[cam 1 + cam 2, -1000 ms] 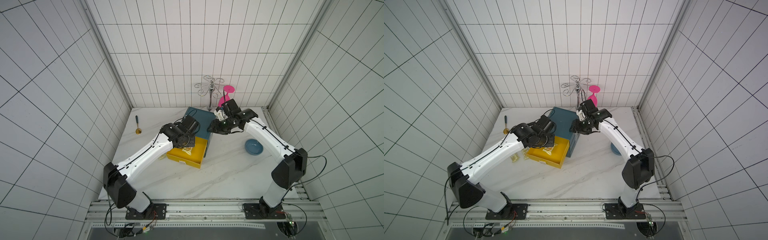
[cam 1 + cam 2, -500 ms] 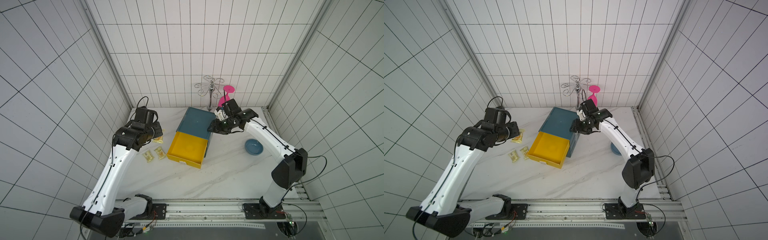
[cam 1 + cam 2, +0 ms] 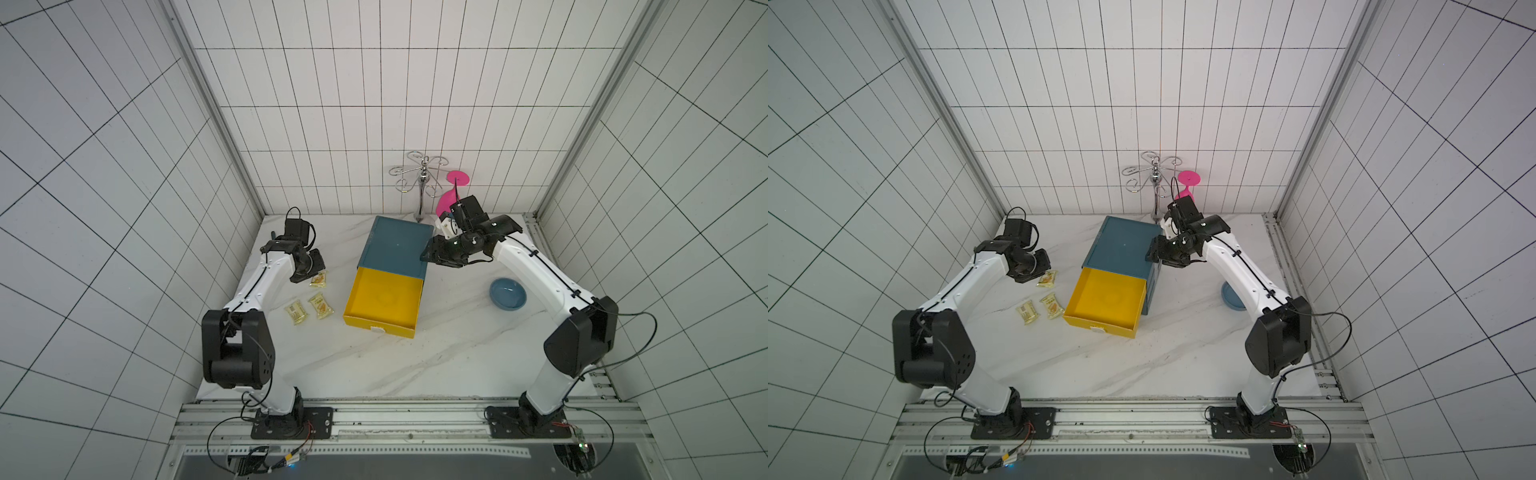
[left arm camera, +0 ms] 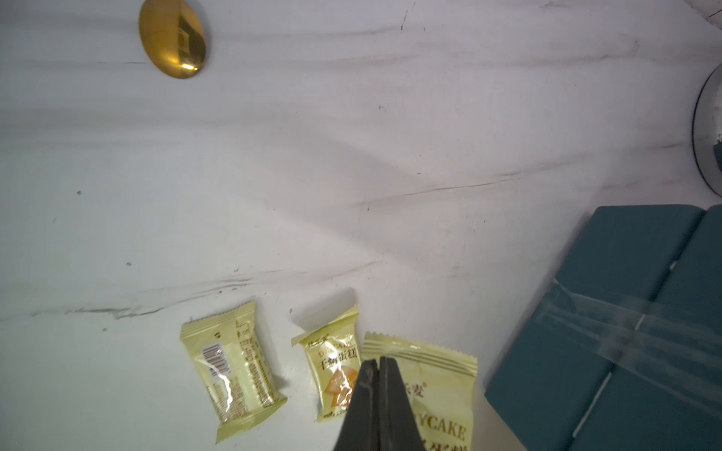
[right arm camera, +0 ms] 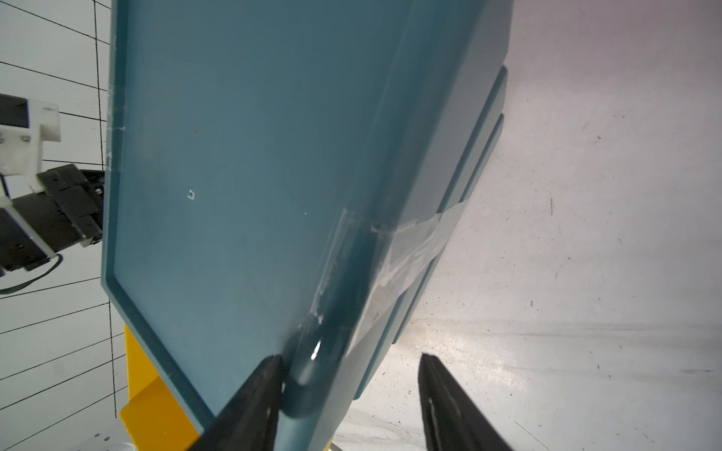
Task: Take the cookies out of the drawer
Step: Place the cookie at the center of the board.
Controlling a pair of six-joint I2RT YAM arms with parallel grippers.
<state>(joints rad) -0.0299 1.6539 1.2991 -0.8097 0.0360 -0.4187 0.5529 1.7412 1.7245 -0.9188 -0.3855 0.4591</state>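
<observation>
Drawer (image 3: 384,297) stands pulled out of the cabinet (image 3: 395,245). Its floor is bare in both top views and no packets show inside. Two yellow cookies (image 3: 320,305) lie on the surface (image 3: 374,365) just left of the drawer. They are side by side but not touching, and a third packet (image 3: 318,279) hangs further back, held in the left fingers (image 4: 363,406). Likely reason for this spot: a short carry from the drawer, and clear of the drawer's path. Left fingers are pressed together with the tips over the third packet's printed face. They nip the wrapper. No green or black packets visible anywhere. Right fingers (image 5: 250,402) are spread and straddle the cabinet's top edge near a corner. One lies against the top rim, the other hangs off the side wall with a clear gap, and nothing is clamped. Judged purpose: steadying the cabinet against sliding while the drawer is worked. Tape (image 5: 414,242) across the cabinet's side hints at the same concern. Left arm (image 3: 257,291) reaches from the front base toward the back left, wrist bent down over the packet. Right arm (image 3: 536,270) is stretched back and inward, wrist turned toward the cabinet's right edge.
</observation>
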